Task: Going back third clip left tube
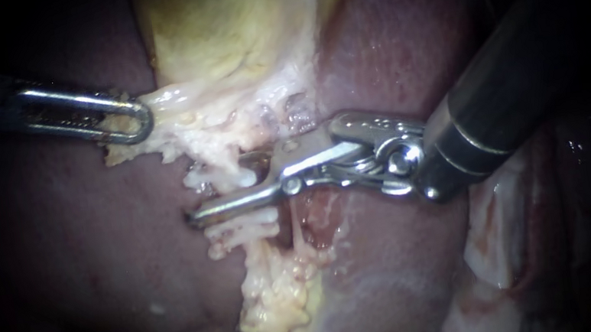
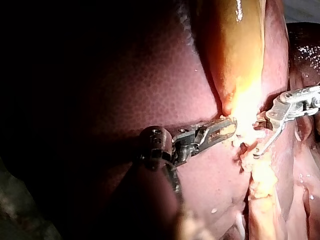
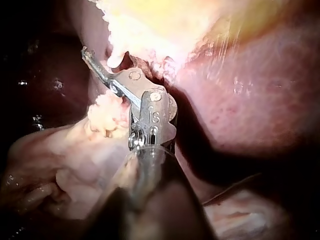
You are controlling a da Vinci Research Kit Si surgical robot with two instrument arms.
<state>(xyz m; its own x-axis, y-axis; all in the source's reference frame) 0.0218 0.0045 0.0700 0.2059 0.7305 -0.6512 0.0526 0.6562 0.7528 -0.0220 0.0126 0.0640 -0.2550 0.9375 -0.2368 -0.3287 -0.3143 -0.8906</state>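
The left tube (image 1: 223, 174) is the thicker, paler strand of two that run from the gallbladder (image 1: 229, 21) toward 6 o'clock in the endoscope view. It sits at the centre, over the dark red liver (image 1: 77, 258). A much thinner strand (image 1: 295, 228) hangs just beside it toward 3 o'clock. The right instrument (image 1: 220, 190) reaches in from 3 o'clock and its jaws stand apart, with the tube in the gap. The long lower jaw lies across the tube's front and points to 9 o'clock. The shorter upper jaw sits just toward 12 o'clock, against the lumpy tissue. Whether a clip sits among those pale lumps cannot be made out.

The left instrument (image 1: 139, 122) comes in from 9 o'clock. Its looped jaws are clamped on a fringe of pale tissue (image 1: 171, 102) at the gallbladder's lower edge, toward 10 o'clock from the tube. In the left wrist view this fringe lies between its jaws, and the right instrument's parted jaws are just ahead of them.
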